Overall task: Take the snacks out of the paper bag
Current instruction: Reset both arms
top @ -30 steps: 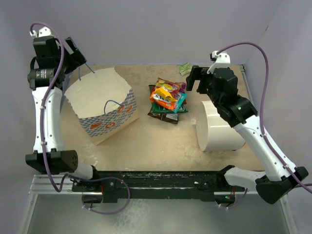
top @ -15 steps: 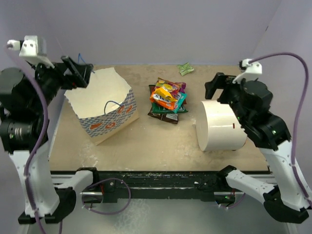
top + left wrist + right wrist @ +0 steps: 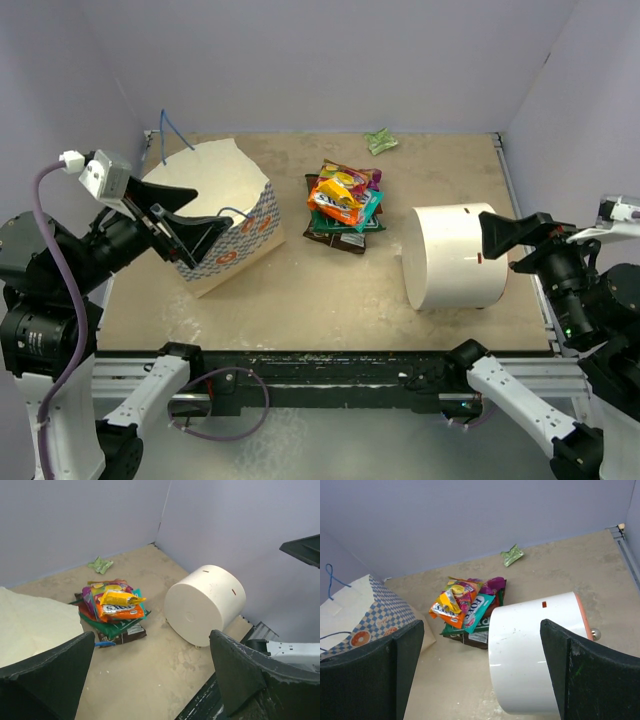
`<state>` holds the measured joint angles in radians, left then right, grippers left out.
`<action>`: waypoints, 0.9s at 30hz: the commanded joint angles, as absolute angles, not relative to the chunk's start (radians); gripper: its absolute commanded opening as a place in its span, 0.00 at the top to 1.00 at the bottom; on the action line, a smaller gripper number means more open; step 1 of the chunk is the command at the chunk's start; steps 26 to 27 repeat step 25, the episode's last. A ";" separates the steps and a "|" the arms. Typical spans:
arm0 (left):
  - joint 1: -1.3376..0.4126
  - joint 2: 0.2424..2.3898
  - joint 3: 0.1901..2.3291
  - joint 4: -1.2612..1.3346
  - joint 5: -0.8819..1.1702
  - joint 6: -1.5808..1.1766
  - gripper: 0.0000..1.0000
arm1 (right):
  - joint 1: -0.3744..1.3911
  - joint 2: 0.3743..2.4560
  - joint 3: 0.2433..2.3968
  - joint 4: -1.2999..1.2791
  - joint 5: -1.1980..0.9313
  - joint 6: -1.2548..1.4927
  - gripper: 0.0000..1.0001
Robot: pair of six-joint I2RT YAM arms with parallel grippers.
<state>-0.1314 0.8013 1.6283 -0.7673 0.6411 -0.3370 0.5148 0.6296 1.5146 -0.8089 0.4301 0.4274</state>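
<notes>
Both my arms have pulled back toward the bottom of the top view since the earlier frame, the left one off the bag's far rim and the right one off the cylinder. My left fingers (image 3: 200, 238) now hang at the left of the frame, spread wide and holding nothing, pointing right across the near face of the paper bag (image 3: 255, 215), which stands at upper left with its mouth up. As far as I can see its inside shows only white paper. The snacks (image 3: 343, 205) lie stacked on the counter (image 3: 320, 290) right of the bag at upper centre, their long sides running toward the lower right. The white cylinder (image 3: 455, 255) lies between them and my right fingers (image 3: 510, 235), also spread and empty at the right edge. My left arm is nearer the bag, so I judge any last check inside it falls to that side.
</notes>
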 commanded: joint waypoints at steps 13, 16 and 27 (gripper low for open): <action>-0.138 0.761 1.636 -0.841 0.468 -0.419 0.01 | 0.515 0.581 1.479 -0.748 0.416 0.469 0.00; -0.138 0.770 1.645 -0.870 0.426 -0.413 0.01 | 0.515 0.578 1.480 -0.750 0.434 0.469 0.00; -0.138 0.770 1.645 -0.861 0.401 -0.410 0.01 | 0.515 0.587 1.509 -0.768 0.500 0.486 0.00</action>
